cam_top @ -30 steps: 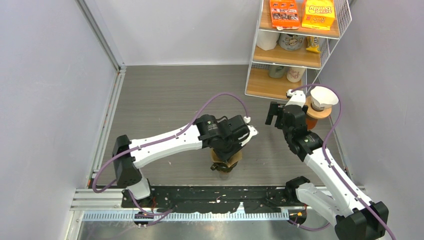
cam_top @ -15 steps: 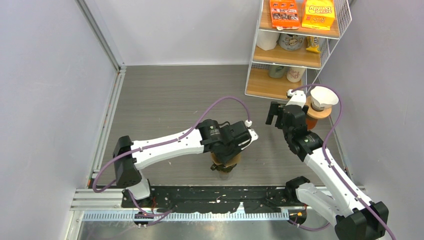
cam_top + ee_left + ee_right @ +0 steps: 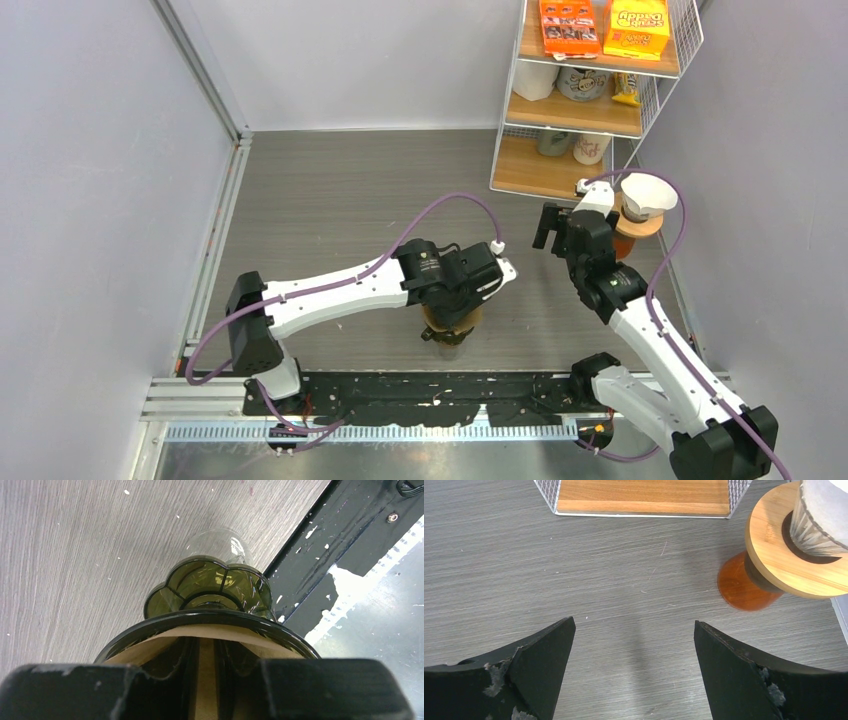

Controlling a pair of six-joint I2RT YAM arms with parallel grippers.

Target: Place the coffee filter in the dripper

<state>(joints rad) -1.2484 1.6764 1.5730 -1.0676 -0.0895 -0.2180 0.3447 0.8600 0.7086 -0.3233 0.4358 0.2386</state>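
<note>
A dark green glass dripper [image 3: 210,617] sits on a clear glass carafe [image 3: 217,542] near the table's front edge. The brown paper coffee filter [image 3: 150,647] lies inside the dripper against its wall. My left gripper [image 3: 206,680] reaches down into the dripper. Its fingers [image 3: 182,680] stand a narrow gap apart, with filter paper showing through the gap. From above, the left wrist covers most of the dripper [image 3: 450,322]. My right gripper [image 3: 634,645] hangs open over bare table at the right [image 3: 548,228], holding nothing.
A second dripper with a white filter [image 3: 647,192] rests on a wooden ring [image 3: 774,555] over an orange base [image 3: 744,585], just right of my right gripper. A wire shelf [image 3: 590,90] with boxes and cups stands at the back right. The black base rail [image 3: 350,535] runs close in front of the carafe.
My left wrist has shifted slightly over the dripper, and its fingers have parted a little. The right arm has not moved.
</note>
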